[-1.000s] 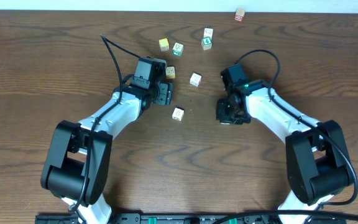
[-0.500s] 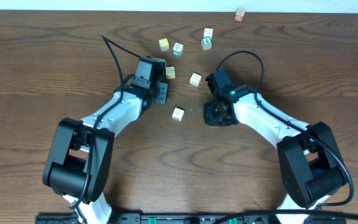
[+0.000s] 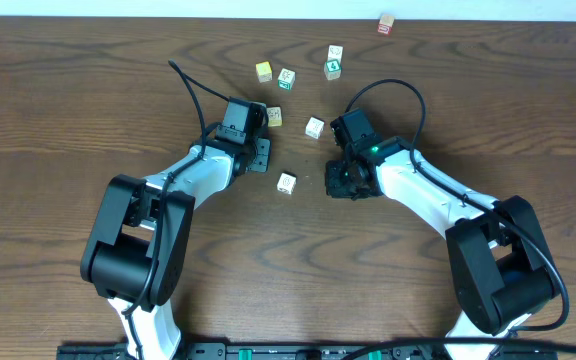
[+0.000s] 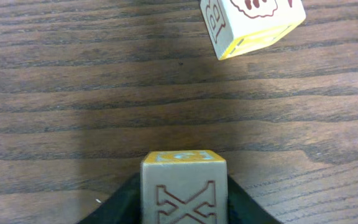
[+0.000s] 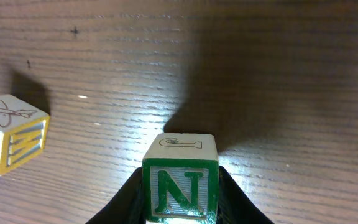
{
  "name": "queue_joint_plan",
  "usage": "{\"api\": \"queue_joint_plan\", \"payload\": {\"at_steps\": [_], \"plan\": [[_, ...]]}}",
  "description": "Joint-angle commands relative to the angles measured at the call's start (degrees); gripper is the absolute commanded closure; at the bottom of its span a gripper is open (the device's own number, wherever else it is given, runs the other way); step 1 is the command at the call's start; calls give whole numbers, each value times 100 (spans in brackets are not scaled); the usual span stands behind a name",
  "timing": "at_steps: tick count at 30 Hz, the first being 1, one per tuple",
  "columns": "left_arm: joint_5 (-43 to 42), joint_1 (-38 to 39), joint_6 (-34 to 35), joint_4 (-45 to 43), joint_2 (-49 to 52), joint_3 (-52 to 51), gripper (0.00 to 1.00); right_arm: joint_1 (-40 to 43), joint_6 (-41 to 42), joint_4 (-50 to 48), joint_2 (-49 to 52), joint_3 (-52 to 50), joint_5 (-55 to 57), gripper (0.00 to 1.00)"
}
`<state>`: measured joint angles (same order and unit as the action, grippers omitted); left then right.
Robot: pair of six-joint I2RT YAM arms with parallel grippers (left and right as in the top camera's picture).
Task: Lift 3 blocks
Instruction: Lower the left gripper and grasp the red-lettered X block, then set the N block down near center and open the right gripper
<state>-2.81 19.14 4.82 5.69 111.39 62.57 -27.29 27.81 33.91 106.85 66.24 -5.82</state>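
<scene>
My right gripper (image 5: 180, 190) is shut on the green "N" block (image 5: 180, 155), which casts a shadow on the wood below it. In the overhead view this gripper (image 3: 341, 183) sits right of centre and hides the block. My left gripper (image 4: 184, 193) is closing its jaws around a pale block with a red-outlined "X" (image 4: 184, 177) and a yellow top. From above, the left gripper (image 3: 258, 152) covers it. A whitish block with a faint tan mark (image 3: 286, 182) lies between the two grippers, seen too in the right wrist view (image 5: 11, 134). A teal-marked block (image 3: 286, 77) rests farther back.
A yellow-faced cube (image 3: 274, 116) lies just beyond the left gripper, also in the left wrist view (image 4: 250, 25). Other cubes: whitish (image 3: 314, 127), yellow (image 3: 264, 71), two stacked-looking ones (image 3: 333, 62), and a reddish one (image 3: 386, 23) near the far edge.
The right arm carried the N block leftward toward the table's middle, then held still. The left jaws closed in on the X block.
</scene>
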Motion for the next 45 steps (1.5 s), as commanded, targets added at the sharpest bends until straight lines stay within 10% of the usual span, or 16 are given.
{"api": "queue_joint_plan", "payload": {"at_steps": [1, 11, 28, 45], "plan": [[31, -20, 44, 42, 103, 90, 68, -46, -50, -37, -42, -33, -57, 81], [33, -20, 348, 970, -625, 90, 88, -57, -199, -420, -42, -33, -485, 79], [-728, 155, 581, 1823, -778, -48, 89, -208, -219, -343, -39, -37, -520, 75], [-702, 634, 669, 1939, -776, -48, 87, -66, -345, -133, -39, -35, 42, 39]]}}
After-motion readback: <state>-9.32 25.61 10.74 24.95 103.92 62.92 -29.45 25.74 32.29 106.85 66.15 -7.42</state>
